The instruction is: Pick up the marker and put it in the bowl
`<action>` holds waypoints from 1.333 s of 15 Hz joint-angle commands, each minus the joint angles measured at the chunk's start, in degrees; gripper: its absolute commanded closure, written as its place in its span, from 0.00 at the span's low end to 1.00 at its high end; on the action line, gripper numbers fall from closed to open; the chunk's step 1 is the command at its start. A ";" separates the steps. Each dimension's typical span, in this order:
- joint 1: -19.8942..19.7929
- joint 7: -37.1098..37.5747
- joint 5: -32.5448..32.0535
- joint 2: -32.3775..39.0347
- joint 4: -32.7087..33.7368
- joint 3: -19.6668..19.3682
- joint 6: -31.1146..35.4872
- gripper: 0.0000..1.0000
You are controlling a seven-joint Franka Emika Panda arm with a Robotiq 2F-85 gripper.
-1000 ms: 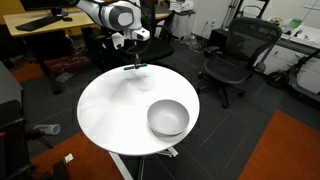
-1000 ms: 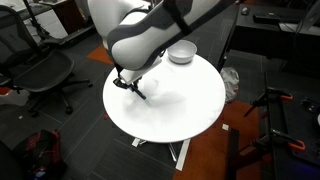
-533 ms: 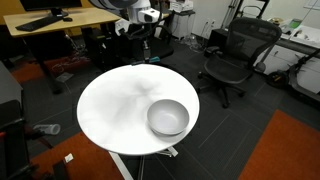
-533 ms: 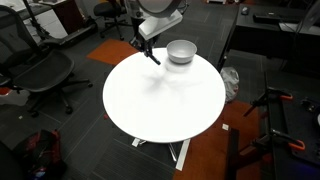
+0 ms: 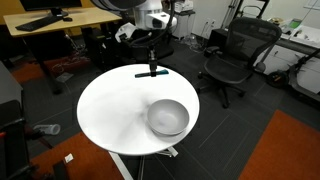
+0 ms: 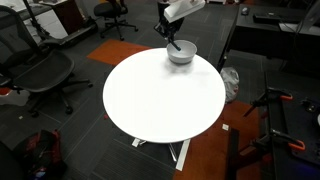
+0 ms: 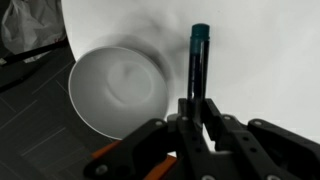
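Arm [image 5: 148, 14] enters from top of frame, wrist bent down. Gripper [image 7: 195, 108] points downward, fingers [image 7: 215, 125] closed tight around marker [image 7: 199, 60], held in air. Both exterior views: gripper [image 6: 171, 32] hangs under white wrist.

Both exterior views look down from some distance at the round white table [image 5: 110, 110] from different sides, sharing the table and the bowl [image 5: 168, 118], while the wrist view looks closely down past the gripper [image 7: 198, 102] at the same bowl.
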 commanded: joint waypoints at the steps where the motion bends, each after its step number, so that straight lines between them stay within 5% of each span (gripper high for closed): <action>1: -2.59 -1.29 -0.30 -1.71 -3.41 -0.17 2.04 0.95; 14: -7.82 -3.46 0.68 3.67 -0.01 -1.12 6.15 0.95; 15: -7.92 -3.42 0.77 4.12 0.44 -1.14 5.97 0.56; 17: -8.01 -3.30 0.83 4.82 1.27 -1.24 5.82 0.50; 20: -8.16 -3.27 0.91 5.61 2.49 -1.27 5.75 0.27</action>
